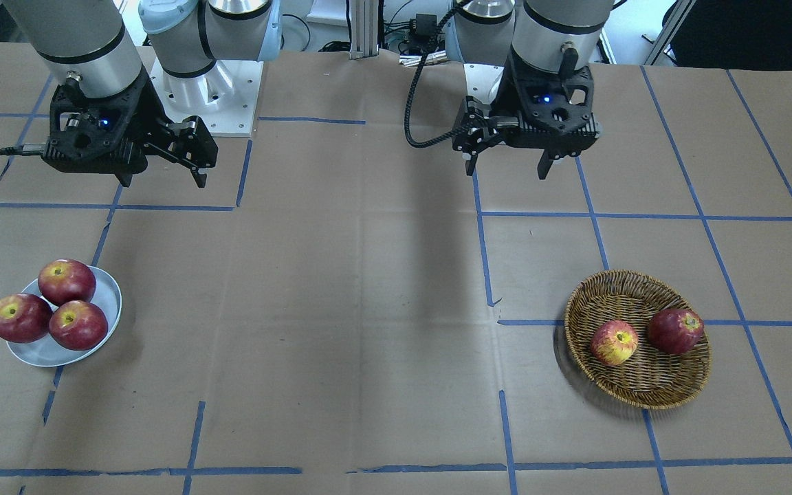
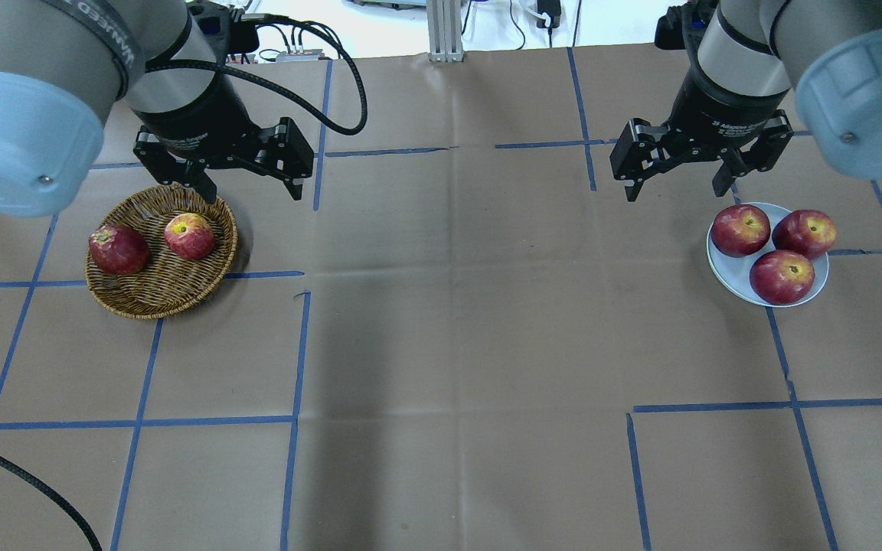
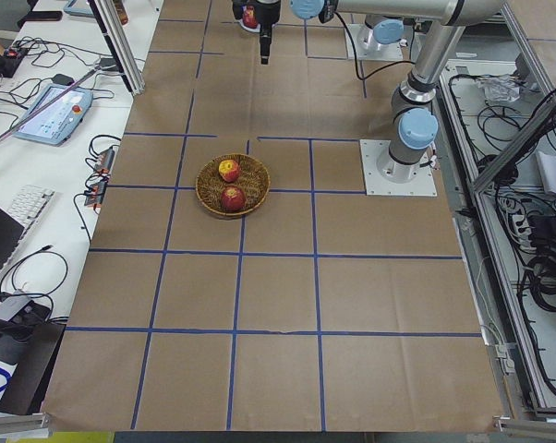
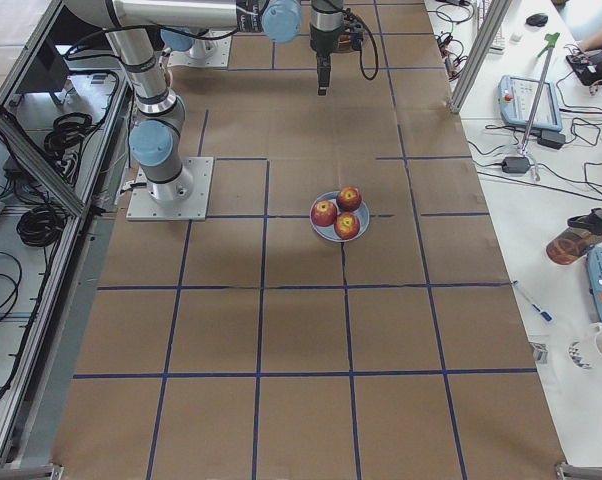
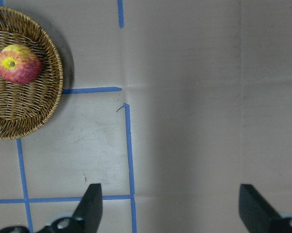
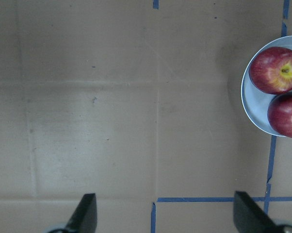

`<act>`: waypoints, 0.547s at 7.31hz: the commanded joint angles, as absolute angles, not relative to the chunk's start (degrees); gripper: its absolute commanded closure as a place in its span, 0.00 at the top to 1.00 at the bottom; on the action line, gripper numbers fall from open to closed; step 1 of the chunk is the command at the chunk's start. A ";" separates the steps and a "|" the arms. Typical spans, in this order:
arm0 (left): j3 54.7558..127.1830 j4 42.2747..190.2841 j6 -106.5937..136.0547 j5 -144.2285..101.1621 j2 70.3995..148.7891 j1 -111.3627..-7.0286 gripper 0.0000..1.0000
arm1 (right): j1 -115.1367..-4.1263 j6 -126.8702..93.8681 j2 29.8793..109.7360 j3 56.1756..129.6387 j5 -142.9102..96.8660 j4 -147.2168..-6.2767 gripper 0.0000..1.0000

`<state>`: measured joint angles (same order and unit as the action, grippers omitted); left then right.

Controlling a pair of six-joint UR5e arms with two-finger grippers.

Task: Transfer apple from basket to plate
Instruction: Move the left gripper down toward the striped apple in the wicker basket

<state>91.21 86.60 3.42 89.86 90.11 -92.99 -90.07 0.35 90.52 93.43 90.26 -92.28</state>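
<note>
Front view: my left claw point(image 1: 506, 168) and right claw point(image 1: 162, 180) hang fingers-down, spread wide and gripping nothing, near the robot-side edge of the bench point(image 1: 368, 309). Overhead: the yellow-streaked apple point(image 2: 190, 236) lies in the basket point(image 2: 158, 310) toward my left end, the plate point(image 2: 726, 268) toward my right.

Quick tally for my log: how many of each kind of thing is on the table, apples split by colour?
Dark red apples: 4
Yellow-streaked apple: 1
Basket: 1
Plate: 1
Total: 7
</note>
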 commanded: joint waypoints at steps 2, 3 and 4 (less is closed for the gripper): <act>95.86 76.69 -11.32 89.47 93.06 -84.39 0.99 | -90.09 0.35 90.53 93.43 90.26 -92.29 1.00; 98.50 71.33 -12.99 89.82 95.25 -82.81 0.99 | -90.00 0.35 90.53 93.43 90.26 -92.29 1.00; 100.35 68.93 -17.97 89.82 97.19 -80.36 0.99 | -90.09 0.35 90.53 93.43 90.26 -92.37 1.00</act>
<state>97.69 73.30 -12.96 89.74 94.77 -83.14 -90.05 0.35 90.53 93.43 90.26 -92.30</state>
